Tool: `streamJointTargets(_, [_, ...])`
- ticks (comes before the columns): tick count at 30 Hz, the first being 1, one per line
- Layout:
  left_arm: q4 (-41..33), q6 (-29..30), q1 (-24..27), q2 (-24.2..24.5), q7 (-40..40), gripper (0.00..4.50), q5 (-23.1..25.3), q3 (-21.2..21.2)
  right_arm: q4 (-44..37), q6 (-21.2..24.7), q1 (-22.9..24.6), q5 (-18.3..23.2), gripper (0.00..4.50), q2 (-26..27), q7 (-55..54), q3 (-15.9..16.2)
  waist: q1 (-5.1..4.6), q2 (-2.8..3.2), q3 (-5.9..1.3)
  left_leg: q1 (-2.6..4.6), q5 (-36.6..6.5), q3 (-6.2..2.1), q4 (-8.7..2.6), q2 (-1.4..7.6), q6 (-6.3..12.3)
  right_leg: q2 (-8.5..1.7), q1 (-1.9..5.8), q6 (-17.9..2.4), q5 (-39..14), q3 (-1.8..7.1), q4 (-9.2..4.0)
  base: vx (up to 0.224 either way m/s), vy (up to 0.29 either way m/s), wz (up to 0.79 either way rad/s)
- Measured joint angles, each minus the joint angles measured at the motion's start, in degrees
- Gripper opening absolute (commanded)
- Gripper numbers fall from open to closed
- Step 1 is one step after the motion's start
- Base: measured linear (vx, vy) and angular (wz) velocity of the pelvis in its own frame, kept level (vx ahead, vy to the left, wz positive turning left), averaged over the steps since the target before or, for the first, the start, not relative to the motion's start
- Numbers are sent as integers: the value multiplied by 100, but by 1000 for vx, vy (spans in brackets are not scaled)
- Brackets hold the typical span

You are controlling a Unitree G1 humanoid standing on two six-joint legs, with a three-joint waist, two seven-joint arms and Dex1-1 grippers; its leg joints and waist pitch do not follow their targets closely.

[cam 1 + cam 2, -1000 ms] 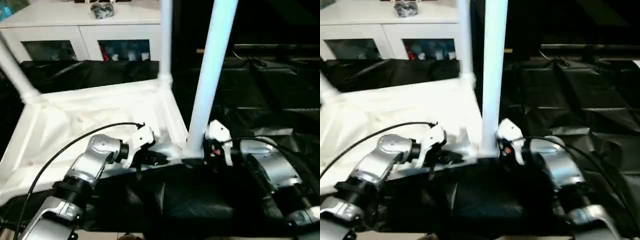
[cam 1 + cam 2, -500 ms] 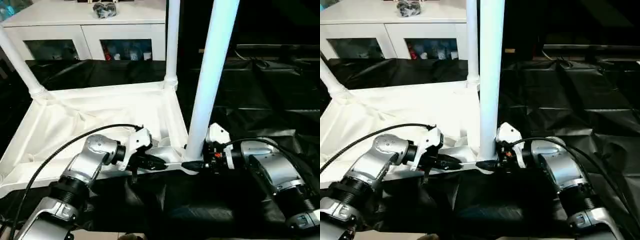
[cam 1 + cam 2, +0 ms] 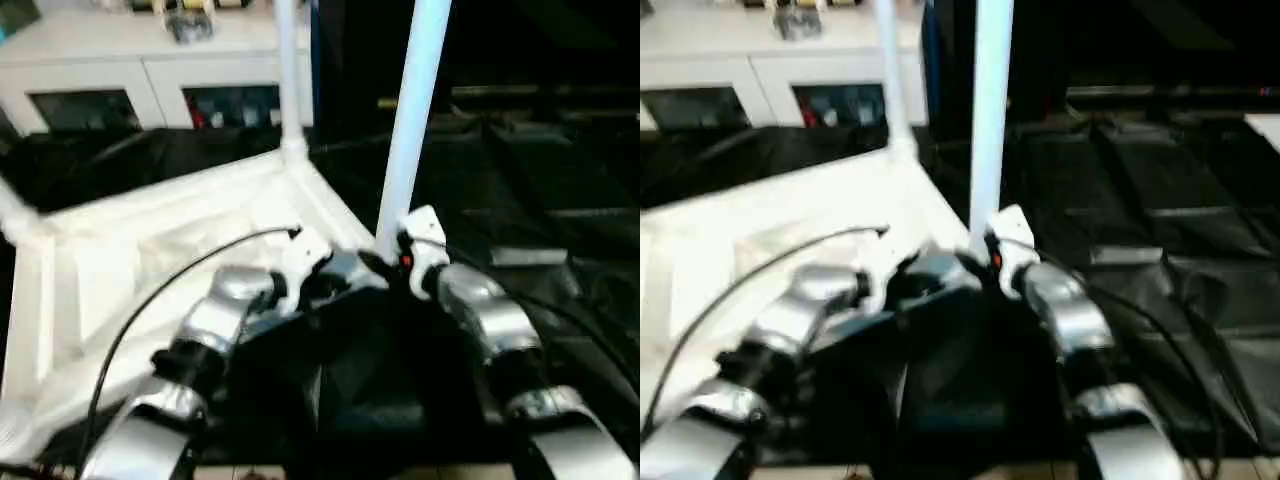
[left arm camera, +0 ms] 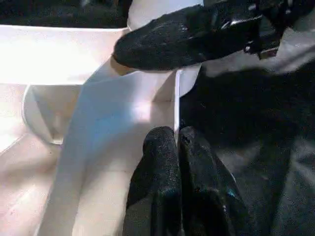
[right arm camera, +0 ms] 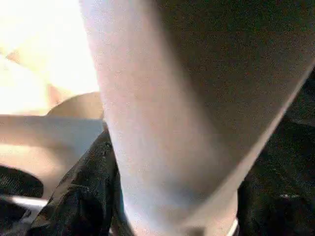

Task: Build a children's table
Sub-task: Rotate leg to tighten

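The children's table lies upside down: its white tabletop (image 3: 150,250) shows its ribbed underside. One white leg (image 3: 410,120) stands upright in the near corner socket, another leg (image 3: 288,70) in the far corner, and a third leg (image 3: 15,215) at the left edge. My left gripper (image 4: 176,135) is shut on the thin rim wall of the tabletop beside the near socket. My right gripper (image 3: 385,262) is closed around the base of the near leg (image 5: 162,123), one black finger (image 5: 83,191) pressed against it. That finger (image 4: 187,34) also crosses the left wrist view.
A white cabinet (image 3: 130,60) with glass doors stands behind the tabletop, small items on top. Black sheeting (image 3: 540,200) covers the surface to the right and under my forearms.
The tabletop has turned, its near right corner moving away from me. My right gripper's fingers have drawn in around the near leg. The left gripper keeps its hold on the rim.
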Motion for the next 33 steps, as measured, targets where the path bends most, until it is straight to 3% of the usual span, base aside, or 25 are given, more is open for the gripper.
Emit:
streamJointTargets(2, [0, 3, 0, -12, 22, 0, 1, 3, 3, -5, 0, -19, 342, 47, 0, -63, 4, 4, -3, 0, 0, -2, -3, 1, 0, 0, 0, 5, -3, -4, -1, 0, 0, 0])
streamJointTargets(8, [-24, -84, 16, 109, -247, 0, 25, 14, -2, -41, 9, -17, 378, 51, 405, -112, -23, -6, 1, -5, 0, -2, -3, 1, 0, 1, -1, 6, -3, -3, -8, 0, 0, 0])
streamJointTargets(12, [-259, -178, 149, 339, -762, 0, -56, -70, -329, -171, 212, 48, 378, -336, 1313, 128, -16, -9, 3, -19, -1, -2, -14, 4, 0, 2, -8, 14, -11, -11, -19, 0, 0, 0])
streamJointTargets(16, [-576, -353, 318, 781, -1610, 0, -215, -289, -921, -401, 584, 206, 378, -980, 2710, 515, 92, -5, 7, -32, -1, -2, -21, 14, 5, 5, -21, 19, -22, -27, -17, 0, 0, 0])
streamJointTargets(22, [-671, -398, 341, 1039, -2253, 0, -266, -374, -1266, -392, 698, 302, 378, -1330, 3624, 759, 165, 9, 14, -33, -1, 2, -4, 9, 2, -2, -18, 16, -21, -16, -5, 0, 0, 0])
streamJointTargets(25, [-799, -387, 433, 1166, -2617, 0, -336, -406, -1517, -327, 746, 359, 355, -1590, 4181, 952, 195, 4, 17, -32, -1, 4, 0, 9, 2, -2, -15, 16, -21, -11, -5, 0, 0, 0])
streamJointTargets(33, [-922, -337, 468, 1354, -2966, 0, -432, -505, -1721, -209, 818, 418, 283, -1650, 4530, 1027, 260, 4, 17, -32, -1, 4, 0, 10, 2, -1, -15, 16, -21, -13, -3, 0, 0, 0])
